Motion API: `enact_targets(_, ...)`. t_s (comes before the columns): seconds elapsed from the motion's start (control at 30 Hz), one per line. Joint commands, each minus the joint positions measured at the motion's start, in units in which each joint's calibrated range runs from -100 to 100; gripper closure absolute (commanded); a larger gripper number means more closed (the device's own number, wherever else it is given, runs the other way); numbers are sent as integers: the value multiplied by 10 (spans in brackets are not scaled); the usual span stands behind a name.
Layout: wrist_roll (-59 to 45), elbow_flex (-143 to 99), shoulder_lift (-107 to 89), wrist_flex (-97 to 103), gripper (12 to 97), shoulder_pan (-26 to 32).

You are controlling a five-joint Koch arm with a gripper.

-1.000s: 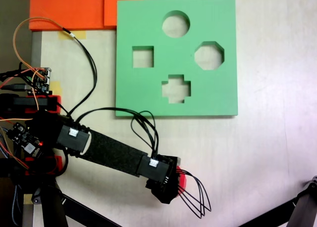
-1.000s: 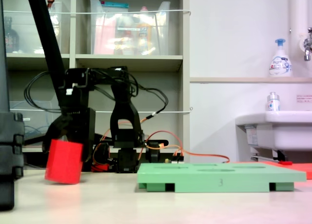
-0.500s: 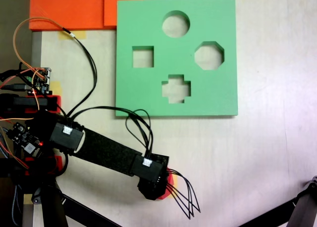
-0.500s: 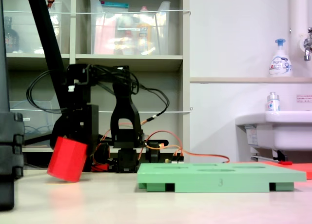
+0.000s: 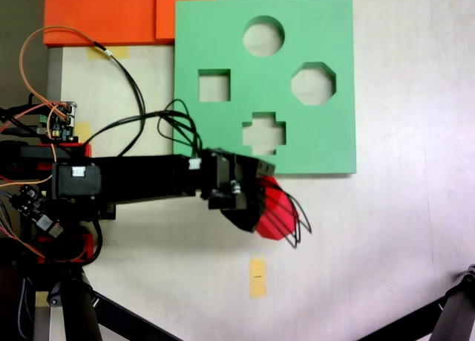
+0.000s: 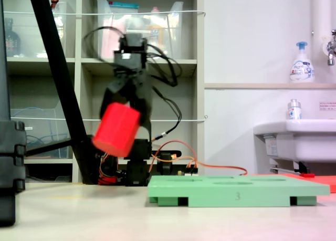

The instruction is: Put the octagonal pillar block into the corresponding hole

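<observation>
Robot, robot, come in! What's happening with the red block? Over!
Gripper shut on block, lifted clear of table, tilted. Octagon hole open. Nothing in the way.

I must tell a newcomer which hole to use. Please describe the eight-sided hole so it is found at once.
Find the green board on the table in the top-down fixed view. Four holes are cut in it; the octagonal hole is nearest its right edge. Its neighbours are round, square and cross-shaped.
</observation>
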Motion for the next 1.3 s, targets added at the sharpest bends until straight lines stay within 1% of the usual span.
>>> enact_targets(0.0, 35, 103, 51, -40, 760, 34)
enact_targets(0.2, 70, 327, 268, -40, 762, 96)
enact_targets(0.43, 108, 340, 325, -35, 760, 145)
enact_targets(0.57, 120, 340, 353, 6, 760, 160)
enact_targets(0.83, 152, 341, 382, 83, 762, 167)
enact_targets(1.27, 154, 341, 428, 127, 762, 154)
